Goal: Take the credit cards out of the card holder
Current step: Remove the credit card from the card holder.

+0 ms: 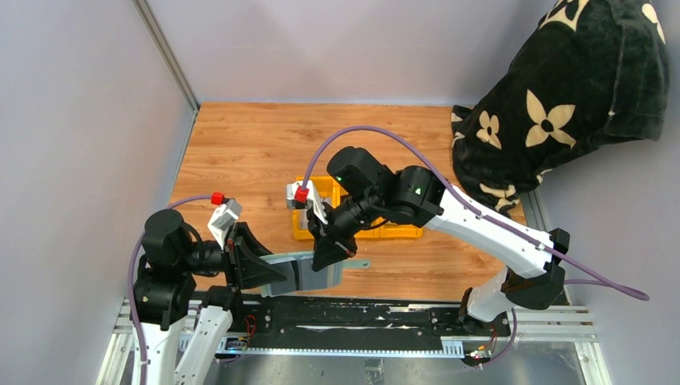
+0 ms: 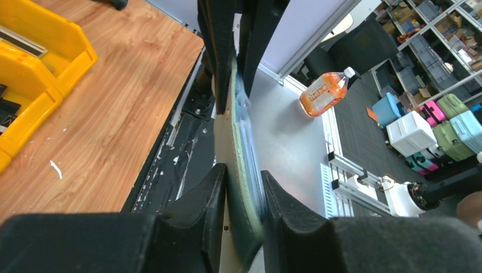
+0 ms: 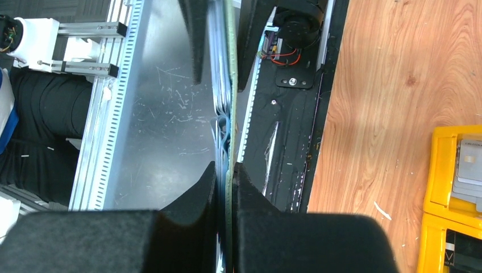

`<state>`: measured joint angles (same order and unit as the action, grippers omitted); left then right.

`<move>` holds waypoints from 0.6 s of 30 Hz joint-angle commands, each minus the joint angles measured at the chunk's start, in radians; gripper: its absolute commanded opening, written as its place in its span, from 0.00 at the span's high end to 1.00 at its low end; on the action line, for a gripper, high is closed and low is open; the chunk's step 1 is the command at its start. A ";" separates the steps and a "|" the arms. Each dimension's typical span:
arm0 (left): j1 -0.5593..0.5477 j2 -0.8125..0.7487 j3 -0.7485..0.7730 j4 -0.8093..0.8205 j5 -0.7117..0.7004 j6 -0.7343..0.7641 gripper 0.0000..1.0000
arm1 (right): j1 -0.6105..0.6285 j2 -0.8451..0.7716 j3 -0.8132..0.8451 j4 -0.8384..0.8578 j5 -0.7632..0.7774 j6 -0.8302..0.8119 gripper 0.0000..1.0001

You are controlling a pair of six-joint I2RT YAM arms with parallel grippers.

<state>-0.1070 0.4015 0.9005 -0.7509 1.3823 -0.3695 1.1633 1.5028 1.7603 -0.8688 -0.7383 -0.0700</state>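
Clearance is slim around the card holder (image 1: 314, 271). It hangs edge-on above the near edge of the wooden table (image 1: 240, 152), over the black mounting rail (image 1: 361, 317), and is gripped from both ends. The yellow bin (image 1: 401, 233) sits just behind it, and grey credit cards (image 3: 470, 170) lie in one of its compartments. Bare board stays open to the left and beyond the bin, up to the grey walls. A black flowered cloth (image 1: 561, 88) fills the far right corner.

The left arm is folded low, with the left gripper (image 1: 281, 273) pointing right along the table edge, its fingers (image 2: 219, 193) pinching the holder's green side. The right arm reaches in from the right, wrist bent down and leftward. The right gripper (image 1: 329, 257) is pressed tight on the opposite end, its pads (image 3: 247, 187) nearly meeting. Whether the thin blue-grey layers inside the holder are cards, I cannot tell.
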 commanded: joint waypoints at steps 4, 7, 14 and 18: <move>-0.001 -0.048 -0.030 -0.004 0.043 0.001 0.67 | 0.019 0.015 0.087 -0.065 -0.009 -0.043 1.00; -0.001 -0.060 -0.036 -0.004 0.032 -0.003 0.64 | 0.025 0.014 0.089 -0.047 -0.023 -0.040 1.00; -0.002 -0.038 -0.019 -0.005 0.005 0.009 0.90 | 0.022 -0.042 -0.026 0.113 -0.003 0.013 0.72; 0.000 0.002 0.010 -0.005 -0.041 -0.002 0.96 | -0.028 -0.179 -0.187 0.371 0.180 0.144 0.51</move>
<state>-0.1070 0.3641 0.8742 -0.7479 1.3727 -0.3592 1.1770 1.4563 1.6840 -0.7635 -0.7082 -0.0471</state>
